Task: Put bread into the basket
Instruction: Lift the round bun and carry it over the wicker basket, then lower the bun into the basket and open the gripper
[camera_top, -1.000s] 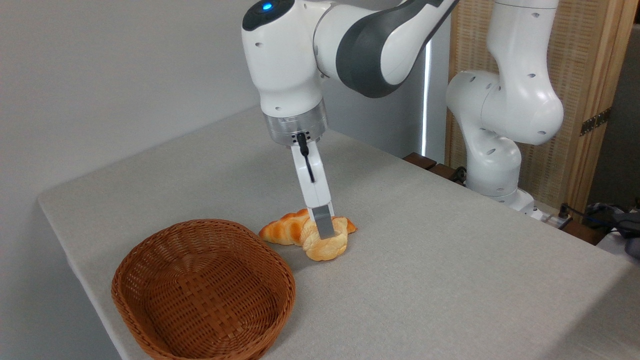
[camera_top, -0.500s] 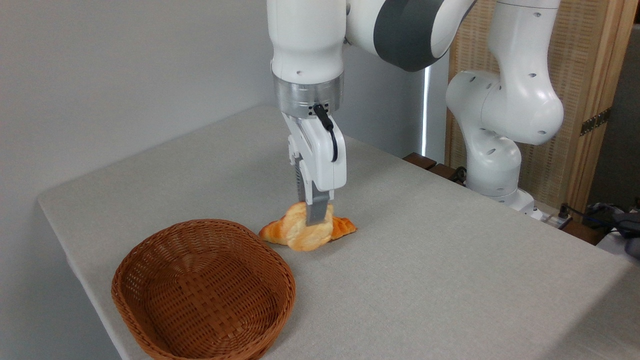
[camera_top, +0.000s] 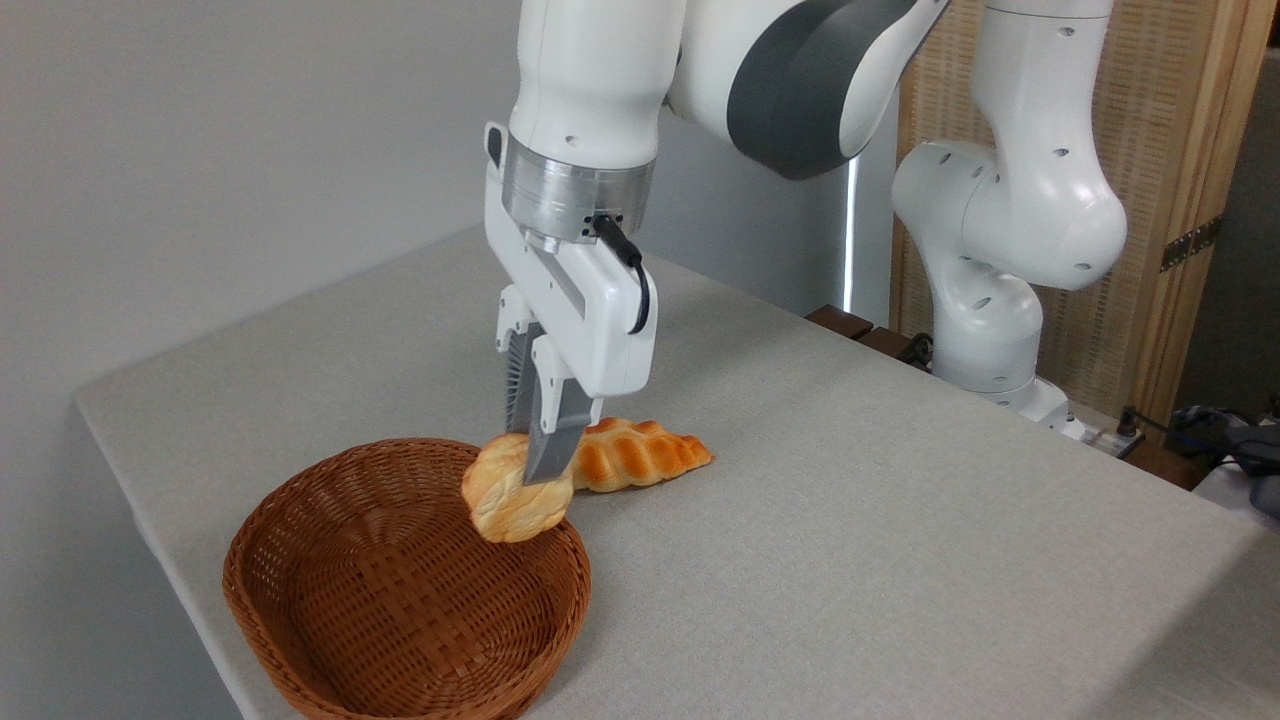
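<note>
From the fixed camera: the white arm (camera_top: 640, 90) reaches down over the grey desk (camera_top: 850, 560), and its fingers (camera_top: 545, 455) are pinching the bread (camera_top: 505, 500); the near finger lies flat across the bun's right side, the other sits behind it, partly hidden; the bread, pale golden with a ridged top, hangs in the air, clear of the desk, tilted on its side; it sits over the basket's far right rim, its lower edge just above the weave, not touching as far as I can tell; the basket (camera_top: 330, 640), brown oval wicker with low sides, stands at the near left of the desk with nothing lying in it; just behind the bun, the croissant-shaped loaf (camera_top: 640, 452), orange-brown and pointed, lies flat on the desk, close beside the basket's far rim; its left end is hidden behind the fingers and the bun; the arm's base (camera_top: 990, 340) stands at the desk's far right edge.
</note>
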